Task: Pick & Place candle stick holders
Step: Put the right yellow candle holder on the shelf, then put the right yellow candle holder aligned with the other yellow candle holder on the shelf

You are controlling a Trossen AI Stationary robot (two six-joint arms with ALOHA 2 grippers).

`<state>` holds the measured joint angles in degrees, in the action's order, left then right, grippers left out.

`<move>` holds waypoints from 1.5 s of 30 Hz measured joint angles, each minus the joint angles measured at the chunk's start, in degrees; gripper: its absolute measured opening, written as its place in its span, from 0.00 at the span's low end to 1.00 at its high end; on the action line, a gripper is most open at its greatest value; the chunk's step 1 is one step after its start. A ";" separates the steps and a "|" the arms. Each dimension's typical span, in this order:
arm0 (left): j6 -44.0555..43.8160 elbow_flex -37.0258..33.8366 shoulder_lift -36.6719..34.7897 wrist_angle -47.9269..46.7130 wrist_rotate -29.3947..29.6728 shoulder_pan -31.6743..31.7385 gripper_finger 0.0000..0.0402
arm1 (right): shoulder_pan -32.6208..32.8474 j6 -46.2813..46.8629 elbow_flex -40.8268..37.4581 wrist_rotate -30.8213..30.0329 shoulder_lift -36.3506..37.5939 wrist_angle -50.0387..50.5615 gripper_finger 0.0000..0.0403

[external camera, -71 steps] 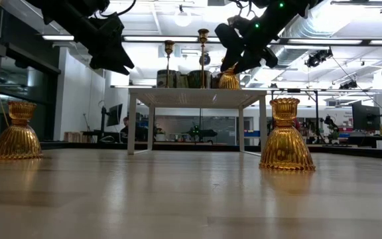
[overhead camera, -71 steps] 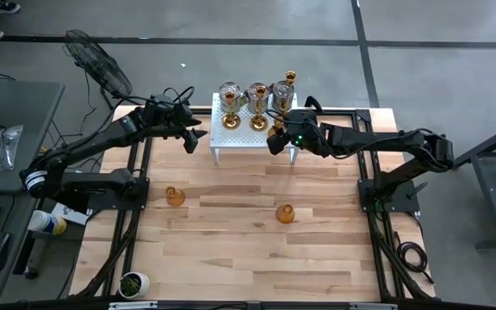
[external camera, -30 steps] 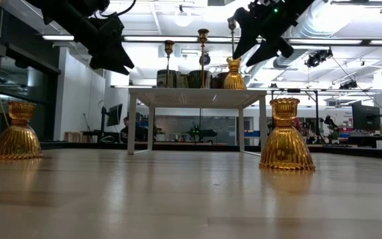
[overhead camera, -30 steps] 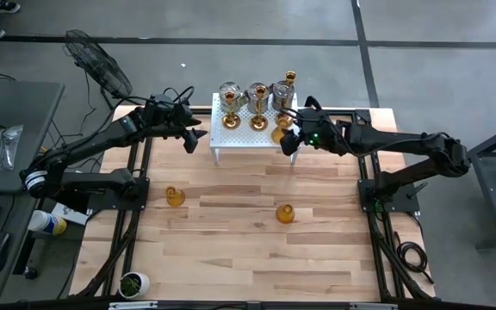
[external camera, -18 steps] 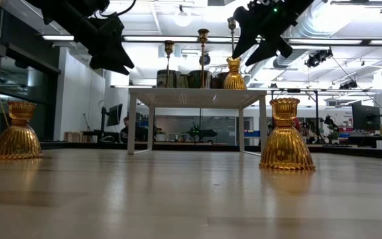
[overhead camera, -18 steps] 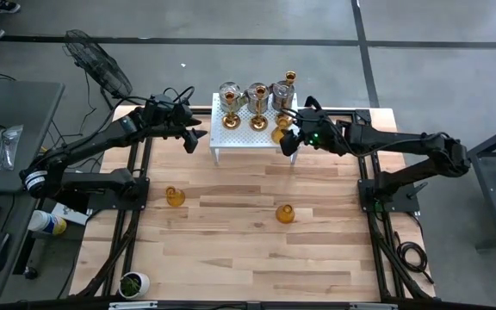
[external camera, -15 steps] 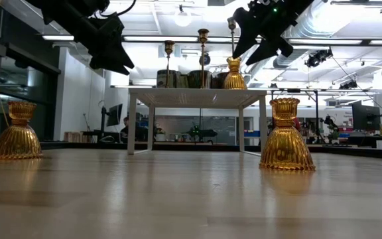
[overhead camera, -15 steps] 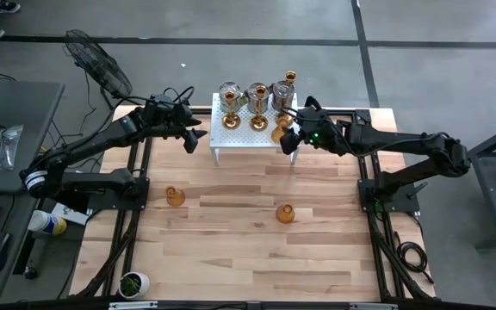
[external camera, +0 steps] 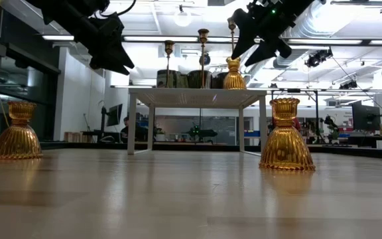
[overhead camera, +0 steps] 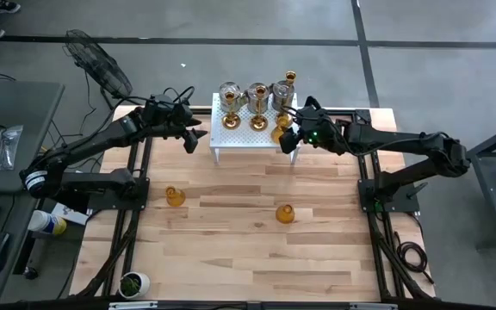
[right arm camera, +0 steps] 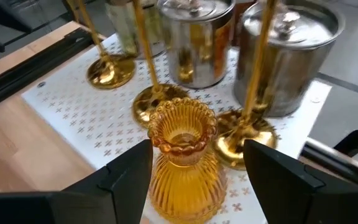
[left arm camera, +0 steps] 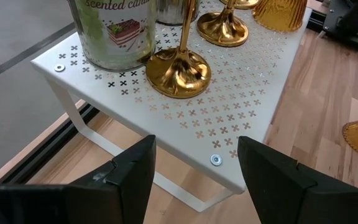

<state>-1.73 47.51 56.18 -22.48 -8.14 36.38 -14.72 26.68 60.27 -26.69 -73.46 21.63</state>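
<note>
You have bright, even overhead lighting; ceiling strip lights (external camera: 350, 42) glare in the low view, the near table (external camera: 178, 206) is soft-focused, and shadows are faint.

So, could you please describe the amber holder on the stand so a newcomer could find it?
Find the white perforated stand at the table's far edge. At its corner by the right gripper sits a ribbed amber glass holder, the only glass piece among gold stems and metal tins.
</note>
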 joint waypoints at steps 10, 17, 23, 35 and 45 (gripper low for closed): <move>0.01 0.00 0.00 0.00 0.02 0.00 0.56 | -0.02 0.02 0.00 2.18 -1.88 -0.92 0.60; 0.08 0.00 0.00 0.00 0.02 0.00 0.56 | -0.02 0.02 0.00 2.81 -2.24 -1.43 0.60; 0.08 0.00 0.00 0.00 -0.04 0.00 0.56 | 0.07 0.02 0.00 4.34 -2.24 -0.81 0.60; 0.02 0.00 0.00 -0.03 -0.11 0.00 0.56 | 0.10 0.33 0.00 6.35 -2.24 3.24 0.60; 0.01 0.00 0.00 -0.03 -0.24 -0.02 0.56 | 0.09 2.07 0.00 11.46 -1.96 7.02 0.60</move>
<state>-1.72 47.51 56.19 -22.50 -8.38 36.36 -14.63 28.75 60.27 -15.22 -75.42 28.65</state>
